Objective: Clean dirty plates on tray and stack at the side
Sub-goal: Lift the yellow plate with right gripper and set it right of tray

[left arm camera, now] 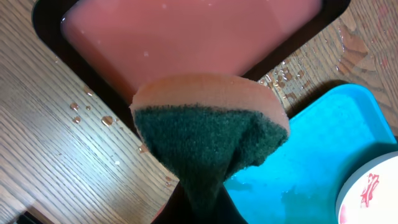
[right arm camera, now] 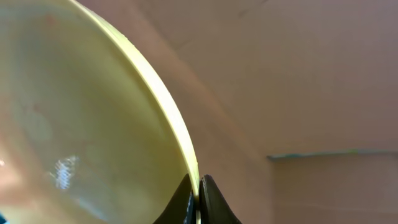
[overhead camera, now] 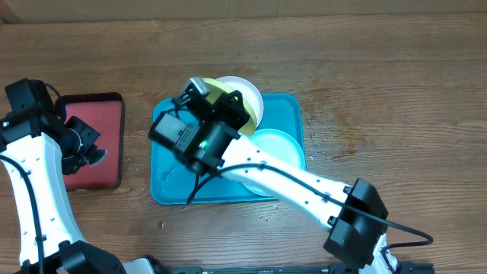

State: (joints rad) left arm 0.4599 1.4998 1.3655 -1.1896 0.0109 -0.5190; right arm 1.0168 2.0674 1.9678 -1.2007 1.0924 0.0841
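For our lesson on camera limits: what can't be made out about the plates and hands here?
Light blue plate: overhead, right arm covers part; smear unseen.
Yellow-green plate: right wrist, blurred, cut off by edges.
White plate: overhead, partly behind the yellow-green plate.
Left hand: left wrist, sponge hides its fingers.

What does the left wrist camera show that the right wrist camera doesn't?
Only the left wrist view: a sponge, orange with a green scouring face, pinched at its lower end; the dark-rimmed tray of pinkish liquid, droplets on the wooden table, a corner of the teal tray, and a plate with a red smear. Only the right wrist view: the yellow-green plate, its rim clamped by the right gripper, against a plain pinkish background. Both: a plate, possibly not the same one, and something gripped at the frame's bottom edge.
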